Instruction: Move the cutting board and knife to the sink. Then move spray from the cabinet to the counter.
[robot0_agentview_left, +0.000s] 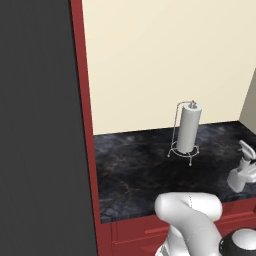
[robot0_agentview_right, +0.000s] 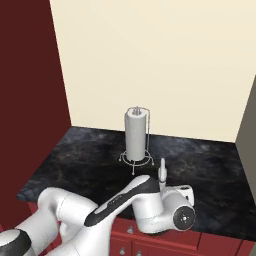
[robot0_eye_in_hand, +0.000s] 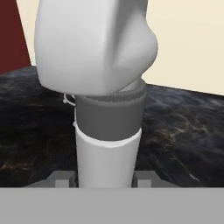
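Spray bottle (robot0_eye_in_hand: 100, 87) sits clamped in the gripper (robot0_eye_in_hand: 107, 177), its neck between the fingertips, carried just above the black stone tabletop (robot0_agentview_right: 90, 170) at about four o'clock from the paper-towel roll (robot0_agentview_right: 136, 135). I judge this the closing step: setting it down and letting go remains. Board, knife and sink are out of frame, so that half is unconfirmed.

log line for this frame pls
phase: spray placement | gripper: shut on pale grey-white spray bottle | bottle: upright, over black veined stone counter | nearby: white paper-towel roll on wire stand, behind bottle
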